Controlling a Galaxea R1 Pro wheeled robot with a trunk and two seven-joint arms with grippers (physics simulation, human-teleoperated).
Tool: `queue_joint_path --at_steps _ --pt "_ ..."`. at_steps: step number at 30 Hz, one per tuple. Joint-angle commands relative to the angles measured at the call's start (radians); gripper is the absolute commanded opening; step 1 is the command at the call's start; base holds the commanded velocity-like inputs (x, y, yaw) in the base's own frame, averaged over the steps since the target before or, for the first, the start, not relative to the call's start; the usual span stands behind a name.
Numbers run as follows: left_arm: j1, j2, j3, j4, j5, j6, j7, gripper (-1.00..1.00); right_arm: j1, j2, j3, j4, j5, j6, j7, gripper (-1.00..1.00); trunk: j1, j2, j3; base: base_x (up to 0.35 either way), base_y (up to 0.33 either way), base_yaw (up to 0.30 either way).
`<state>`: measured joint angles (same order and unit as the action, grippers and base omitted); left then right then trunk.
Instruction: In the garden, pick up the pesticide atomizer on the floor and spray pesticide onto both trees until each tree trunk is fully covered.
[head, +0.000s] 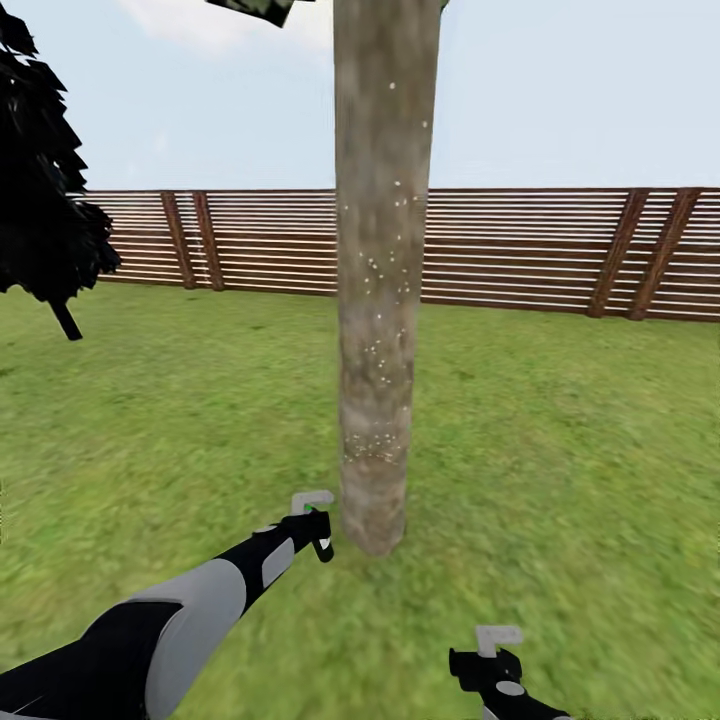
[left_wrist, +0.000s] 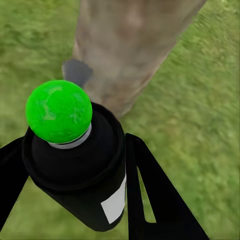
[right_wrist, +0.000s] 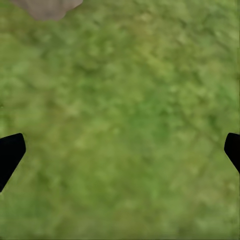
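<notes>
The left pincer (left_wrist: 75, 195) was pinching the atomizer (left_wrist: 80, 160) — black fingers (left_wrist: 150, 195) flanked the dark bottle on both sides, its whitish label facing out and a bright green cap on top. In the head view that arm reached forward and low, so the atomizer (head: 312, 525) sat just beside the base of the trunk (head: 378, 300), close enough, I judge, for spray to land on the bark. The trunk (left_wrist: 130, 45) loomed right ahead of the bottle in the left wrist view. White specks dotted the trunk along its middle and lower stretch; coverage looked partial, with the foot of the column barer, which may be why the bottle was held so low.

The right pincer (head: 492, 665) hung idle over the lawn (head: 560, 450), spread wide — its fingertips (right_wrist: 11, 150) showed at the two edges of the right wrist view with nothing but grass between. A slatted fence (head: 520, 250) closed the garden behind, and a dark tree (head: 45, 200) stood off to the left.
</notes>
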<state>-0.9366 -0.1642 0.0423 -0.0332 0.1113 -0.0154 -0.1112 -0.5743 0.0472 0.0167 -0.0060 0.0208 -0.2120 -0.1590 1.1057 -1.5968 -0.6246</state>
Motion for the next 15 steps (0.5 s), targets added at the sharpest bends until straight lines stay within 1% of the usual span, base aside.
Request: queue_joint_path --at_steps 1,5,15 --pt "-0.001 0.000 0.004 0.001 0.010 -0.002 -0.005 -1.00 -0.001 0.000 0.002 0.001 0.002 -0.003 -0.005 1.00 0.000 0.000 -0.001 0.000 0.350 -0.085" --pt "-0.001 0.000 0.004 0.001 0.010 -0.001 -0.005 -1.00 -0.001 0.000 0.002 0.001 0.002 -0.003 -0.005 1.00 0.000 0.000 -0.003 0.000 0.350 -0.220" --pt "-0.001 0.000 0.004 0.002 0.010 -0.003 -0.004 -1.00 0.000 0.000 0.002 0.001 0.002 -0.003 -0.005 1.00 0.000 0.000 -0.009 0.000 0.350 -0.293"
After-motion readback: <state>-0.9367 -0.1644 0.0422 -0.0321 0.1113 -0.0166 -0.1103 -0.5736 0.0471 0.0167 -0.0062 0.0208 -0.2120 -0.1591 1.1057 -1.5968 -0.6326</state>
